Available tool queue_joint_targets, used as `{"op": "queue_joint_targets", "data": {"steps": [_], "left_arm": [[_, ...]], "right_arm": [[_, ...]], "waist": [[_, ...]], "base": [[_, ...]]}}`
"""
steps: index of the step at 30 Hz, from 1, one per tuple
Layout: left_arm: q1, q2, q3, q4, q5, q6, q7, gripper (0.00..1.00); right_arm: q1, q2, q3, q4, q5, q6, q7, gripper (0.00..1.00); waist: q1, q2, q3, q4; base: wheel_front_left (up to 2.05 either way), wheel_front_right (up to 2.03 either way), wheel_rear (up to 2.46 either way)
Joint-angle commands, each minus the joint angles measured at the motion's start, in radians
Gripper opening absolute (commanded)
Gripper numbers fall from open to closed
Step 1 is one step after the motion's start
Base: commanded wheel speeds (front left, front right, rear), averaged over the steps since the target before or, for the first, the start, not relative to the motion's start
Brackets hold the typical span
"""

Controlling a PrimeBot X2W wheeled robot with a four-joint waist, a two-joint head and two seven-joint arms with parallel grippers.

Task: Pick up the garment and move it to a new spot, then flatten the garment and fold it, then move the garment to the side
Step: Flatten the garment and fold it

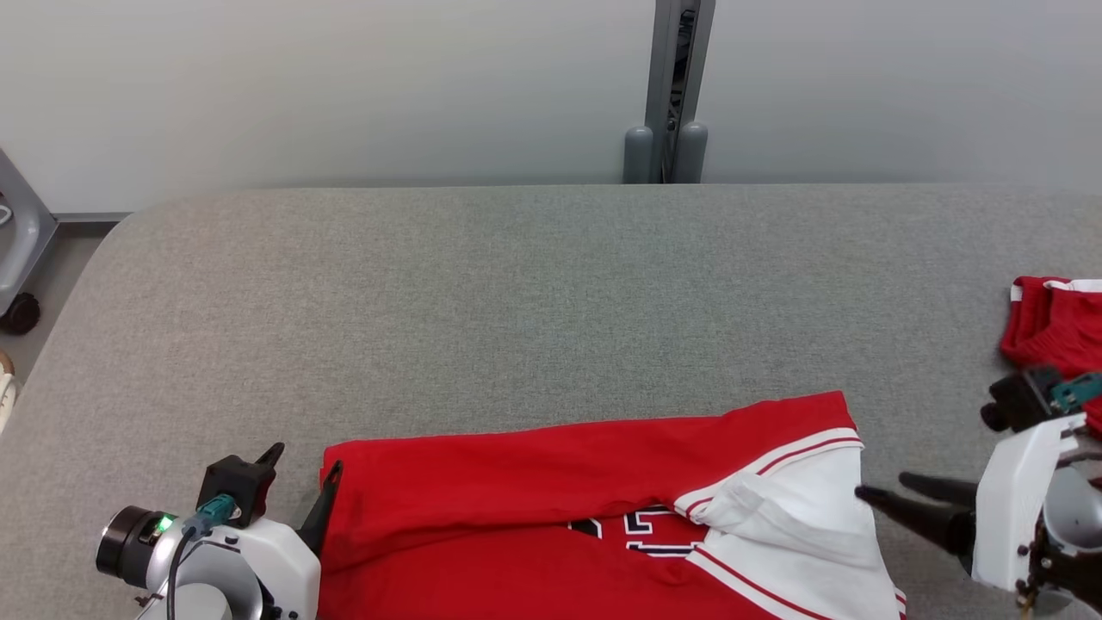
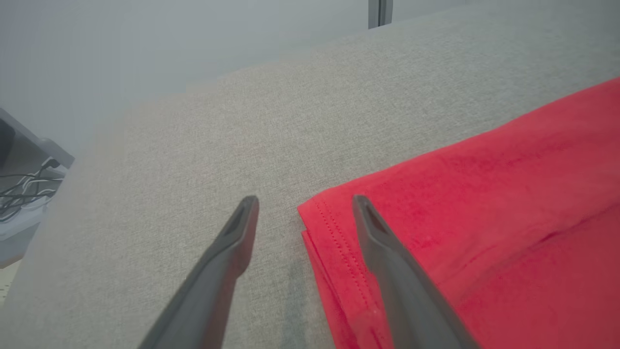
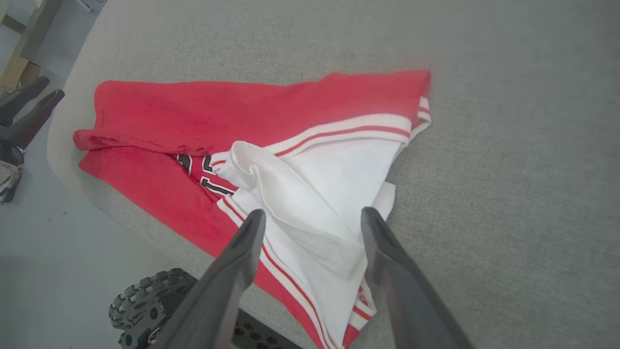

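Garment: red jersey (image 1: 551, 482) with white trim, doubled over on itself, lying on the grey desk (image 1: 516, 284) along the bottom middle of the head view.
Long axis: left to right across the frame, with the red hem end at lower left and the white end at lower right.
Left gripper (image 1: 306, 458): open and empty at lower left. Its wrist view shows the hem corner between the fingers, one finger over cloth and the other over bare desk.
Right gripper (image 1: 882, 486): open and empty at lower right, with its tips pointing left, just beside the white end.
Nearer arm: neither, since each sits at its own end.
Judgement: either end could be pinched only after lowering its gripper first.
Other: second red cloth (image 1: 1055, 323) at the right edge, apart from the jersey.
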Motion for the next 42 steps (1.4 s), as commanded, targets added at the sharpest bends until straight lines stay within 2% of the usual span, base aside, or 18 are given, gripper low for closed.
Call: {"op": "queue_joint_targets", "data": {"steps": [1, 5, 10, 14, 15, 19, 22, 24, 30, 37, 42], "left_arm": [[0.006, 0.006, 0.007, -0.004, -0.005, 0.013, -0.011, 1.0], [0.009, -0.002, 0.023, -0.023, -0.009, 0.034, -0.035, 1.0], [0.017, -0.024, 0.065, -0.064, -0.028, 0.055, -0.067, 1.0], [0.029, -0.044, 0.117, -0.106, -0.036, 0.068, -0.078, 1.0], [0.036, -0.058, 0.162, -0.154, -0.022, 0.076, -0.079, 1.0], [0.094, -0.095, 0.257, -0.248, 0.024, 0.083, -0.079, 1.0], [0.141, -0.132, 0.328, -0.309, 0.065, 0.071, -0.079, 1.0], [0.159, -0.146, 0.354, -0.325, 0.078, 0.066, -0.079, 1.0], [0.26, -0.234, 0.486, -0.369, 0.158, 0.011, -0.079, 1.0], [0.314, -0.308, 0.597, -0.351, 0.232, -0.063, -0.079, 1.0], [0.301, -0.331, 0.641, -0.337, 0.272, -0.098, -0.079, 1.0]], "right_arm": [[0.01, -0.007, -0.033, -0.01, -0.016, 0.001, -0.007, 1.0], [0.013, 0.013, -0.109, -0.014, -0.072, 0.001, -0.06, 1.0], [0.023, 0.078, -0.22, 0.014, -0.197, 0.001, -0.182, 1.0], [0.045, 0.16, -0.31, 0.067, -0.317, 0.001, -0.3, 1.0], [0.058, 0.201, -0.36, 0.098, -0.385, 0.001, -0.364, 1.0], [0.105, 0.295, -0.439, 0.157, -0.507, 0.001, -0.477, 1.0], [0.148, 0.371, -0.498, 0.198, -0.564, 0.001, -0.546, 1.0], [0.163, 0.394, -0.512, 0.209, -0.58, 0.001, -0.558, 1.0], [0.238, 0.498, -0.587, 0.257, -0.633, 0.001, -0.598, 1.0], [0.28, 0.549, -0.636, 0.258, -0.659, 0.001, -0.604, 1.0], [0.283, 0.558, -0.648, 0.245, -0.667, 0.001, -0.586, 1.0]], "waist": [[0.0, 0.0, -0.007, -0.005], [0.0, 0.0, -0.014, -0.012], [0.0, 0.0, -0.015, -0.018], [0.0, 0.0, -0.015, -0.02], [0.0, 0.0, -0.014, -0.021], [0.0, 0.0, -0.012, -0.021], [0.0, 0.0, -0.011, -0.022], [0.0, 0.0, -0.011, -0.022], [0.0, 0.0, -0.012, -0.03], [0.0, 0.0, -0.017, -0.041], [0.0, 0.0, -0.02, -0.047]], "base": [[0.0, 0.0, 0.0], [0.0, 0.0, 0.0], [0.0, 0.0, 0.0], [0.0, 0.0, 0.0], [0.0, 0.0, 0.0], [0.0, 0.0, 0.0], [0.0, 0.0, 0.0], [0.0, 0.0, 0.0], [0.0, 0.0, 0.0], [0.0, 0.0, 0.0], [0.0, 0.0, 0.0]]}}
